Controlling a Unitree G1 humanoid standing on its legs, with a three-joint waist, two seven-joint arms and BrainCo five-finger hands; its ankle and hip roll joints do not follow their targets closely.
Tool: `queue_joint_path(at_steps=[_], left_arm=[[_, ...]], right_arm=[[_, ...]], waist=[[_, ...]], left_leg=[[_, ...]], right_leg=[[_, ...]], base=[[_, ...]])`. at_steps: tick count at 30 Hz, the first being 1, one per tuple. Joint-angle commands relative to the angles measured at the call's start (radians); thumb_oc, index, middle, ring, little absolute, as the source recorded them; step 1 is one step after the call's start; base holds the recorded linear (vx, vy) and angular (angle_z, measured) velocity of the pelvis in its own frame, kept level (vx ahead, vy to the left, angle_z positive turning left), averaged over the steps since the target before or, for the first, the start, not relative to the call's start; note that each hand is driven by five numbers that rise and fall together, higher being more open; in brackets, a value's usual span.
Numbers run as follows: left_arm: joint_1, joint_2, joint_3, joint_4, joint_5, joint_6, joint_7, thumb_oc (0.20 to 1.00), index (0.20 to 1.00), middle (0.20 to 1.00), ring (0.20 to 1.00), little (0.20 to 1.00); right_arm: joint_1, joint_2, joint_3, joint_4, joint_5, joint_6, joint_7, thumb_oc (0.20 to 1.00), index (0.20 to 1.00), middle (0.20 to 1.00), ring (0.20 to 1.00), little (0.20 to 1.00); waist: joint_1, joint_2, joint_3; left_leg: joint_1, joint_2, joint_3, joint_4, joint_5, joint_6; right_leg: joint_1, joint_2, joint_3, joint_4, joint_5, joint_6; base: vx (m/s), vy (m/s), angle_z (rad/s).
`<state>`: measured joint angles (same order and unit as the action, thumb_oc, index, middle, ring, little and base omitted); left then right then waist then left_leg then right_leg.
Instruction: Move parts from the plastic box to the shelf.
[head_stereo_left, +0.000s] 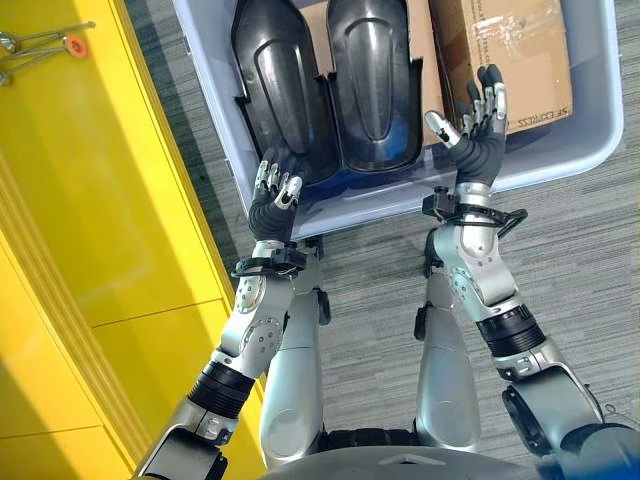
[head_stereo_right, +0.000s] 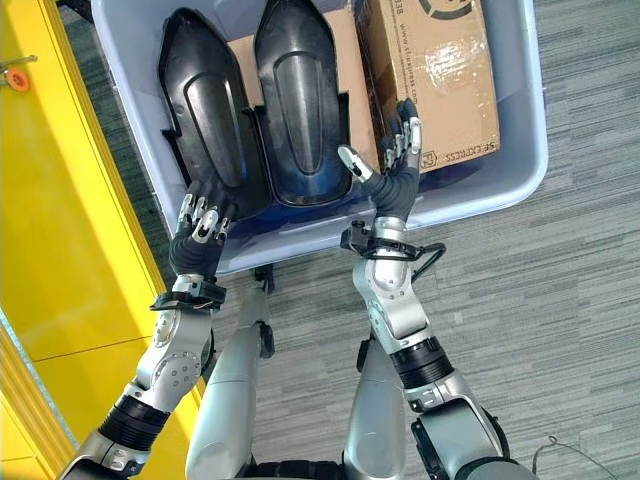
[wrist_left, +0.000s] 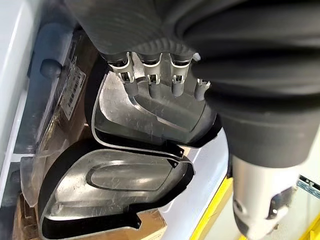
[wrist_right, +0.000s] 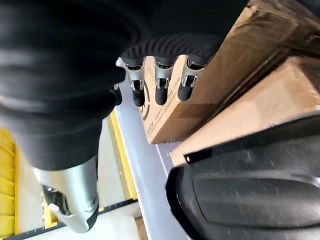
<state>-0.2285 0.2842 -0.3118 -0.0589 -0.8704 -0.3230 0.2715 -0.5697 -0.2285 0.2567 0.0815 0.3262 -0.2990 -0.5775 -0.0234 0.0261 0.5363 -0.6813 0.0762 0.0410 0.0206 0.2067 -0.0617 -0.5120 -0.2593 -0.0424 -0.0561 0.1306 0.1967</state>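
Observation:
Two black moulded shell parts lie side by side in the pale plastic box (head_stereo_left: 592, 150): the left part (head_stereo_left: 280, 80) and the right part (head_stereo_left: 372, 80). My left hand (head_stereo_left: 272, 205) hovers at the box's near rim, just before the left part's near end, with relaxed fingers (wrist_left: 150, 82) holding nothing. My right hand (head_stereo_left: 478, 140) is raised over the near rim between the right part and a cardboard box (head_stereo_left: 510, 60). Its fingers (wrist_right: 160, 90) are spread straight and it is empty. The yellow shelf (head_stereo_left: 90, 200) runs along my left side.
A second cardboard piece (head_stereo_right: 250, 55) lies under the black parts. Small metal pieces with an orange tag (head_stereo_left: 45, 42) rest on the yellow shelf at the far left. Grey carpeted floor (head_stereo_left: 580, 260) surrounds the box.

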Motion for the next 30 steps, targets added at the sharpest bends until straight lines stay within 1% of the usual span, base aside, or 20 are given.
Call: queue_joint_path(at_steps=[1, 5, 11, 12, 13, 14, 16, 23, 27, 30], left_arm=[[0.017, 0.044, 0.013, -0.113, 0.071, -0.067, 0.006, 1.000, 1.000, 1.000, 1.000, 1.000], [0.016, 0.048, 0.006, -0.118, 0.071, -0.066, 0.002, 1.000, 1.000, 1.000, 1.000, 1.000], [0.012, 0.050, 0.002, -0.115, 0.058, -0.075, -0.007, 1.000, 1.000, 1.000, 1.000, 1.000], [0.016, 0.052, -0.003, -0.116, 0.053, -0.078, -0.012, 1.000, 1.000, 1.000, 1.000, 1.000], [0.015, 0.051, -0.003, -0.116, 0.053, -0.078, -0.012, 1.000, 1.000, 1.000, 1.000, 1.000], [0.016, 0.055, -0.009, -0.118, 0.048, -0.079, -0.019, 1.000, 1.000, 1.000, 1.000, 1.000], [0.015, 0.058, -0.011, -0.116, 0.044, -0.078, -0.023, 1.000, 1.000, 1.000, 1.000, 1.000], [0.013, 0.048, -0.019, -0.101, 0.047, -0.079, -0.022, 1.000, 1.000, 1.000, 1.000, 1.000], [0.015, 0.049, -0.016, -0.104, 0.046, -0.082, -0.024, 1.000, 1.000, 1.000, 1.000, 1.000], [0.016, 0.046, -0.010, -0.107, 0.046, -0.085, -0.020, 1.000, 1.000, 1.000, 1.000, 1.000]], right_arm=[[-0.037, -0.032, -0.071, -0.012, -0.083, -0.021, -0.043, 1.000, 1.000, 1.000, 1.000, 1.000], [-0.071, -0.047, -0.084, 0.044, -0.115, 0.000, -0.071, 1.000, 1.000, 1.000, 1.000, 1.000], [-0.157, -0.067, -0.084, 0.195, -0.123, 0.033, -0.091, 1.000, 1.000, 1.000, 1.000, 1.000], [-0.187, -0.075, -0.074, 0.258, -0.124, 0.048, -0.092, 1.000, 1.000, 1.000, 1.000, 1.000], [-0.189, -0.075, -0.074, 0.260, -0.123, 0.047, -0.092, 1.000, 1.000, 1.000, 1.000, 1.000], [-0.238, -0.083, -0.061, 0.347, -0.123, 0.064, -0.091, 1.000, 1.000, 1.000, 1.000, 1.000], [-0.273, -0.093, -0.038, 0.413, -0.126, 0.079, -0.084, 1.000, 1.000, 1.000, 1.000, 1.000], [-0.261, -0.078, 0.008, 0.396, -0.127, 0.075, -0.041, 1.000, 1.000, 1.000, 1.000, 1.000], [-0.273, -0.081, 0.010, 0.444, -0.136, 0.084, -0.045, 1.000, 1.000, 1.000, 1.000, 1.000], [-0.266, -0.085, 0.009, 0.427, -0.143, 0.084, -0.047, 1.000, 1.000, 1.000, 1.000, 1.000]], waist=[[0.021, 0.002, -0.016], [0.025, 0.005, -0.016], [0.039, 0.012, -0.016], [0.044, 0.016, -0.016], [0.044, 0.016, -0.016], [0.052, 0.021, -0.016], [0.057, 0.023, -0.016], [0.058, 0.017, -0.016], [0.063, 0.020, -0.016], [0.063, 0.015, -0.016]], left_leg=[[0.035, 0.057, 0.018, 0.057, -0.094, -0.051], [0.032, 0.055, 0.017, 0.059, -0.095, -0.049], [0.019, 0.052, 0.014, 0.060, -0.091, -0.047], [0.023, 0.052, 0.015, 0.059, -0.096, -0.048], [0.023, 0.052, 0.015, 0.059, -0.095, -0.048], [0.012, 0.053, 0.014, 0.058, -0.090, -0.047], [0.010, 0.054, 0.015, 0.055, -0.089, -0.045], [0.010, 0.054, 0.015, 0.050, -0.092, -0.044], [0.005, 0.052, 0.012, 0.048, -0.091, -0.043], [0.003, 0.053, 0.012, 0.046, -0.091, -0.042]], right_leg=[[-0.019, -0.078, 0.025, 0.109, -0.018, 0.005], [-0.022, -0.078, 0.025, 0.112, -0.018, 0.006], [-0.036, -0.077, 0.024, 0.116, -0.015, 0.003], [-0.033, -0.077, 0.020, 0.117, -0.019, 0.004], [-0.034, -0.076, 0.021, 0.117, -0.019, 0.004], [-0.045, -0.075, 0.020, 0.119, -0.014, 0.003], [-0.051, -0.074, 0.021, 0.120, -0.014, 0.003], [-0.049, -0.073, 0.013, 0.121, -0.023, 0.002], [-0.048, -0.071, 0.010, 0.118, -0.023, 0.002], [-0.052, -0.070, 0.011, 0.117, -0.023, 0.001]], base=[[0.00, 0.000, 0.00], [0.00, 0.000, 0.00], [0.00, 0.000, 0.00], [0.00, 0.000, 0.00], [0.00, 0.000, 0.00], [0.00, 0.000, 0.00], [0.00, 0.000, 0.00], [0.00, 0.000, 0.00], [0.00, 0.000, 0.00], [0.00, 0.000, 0.00]])
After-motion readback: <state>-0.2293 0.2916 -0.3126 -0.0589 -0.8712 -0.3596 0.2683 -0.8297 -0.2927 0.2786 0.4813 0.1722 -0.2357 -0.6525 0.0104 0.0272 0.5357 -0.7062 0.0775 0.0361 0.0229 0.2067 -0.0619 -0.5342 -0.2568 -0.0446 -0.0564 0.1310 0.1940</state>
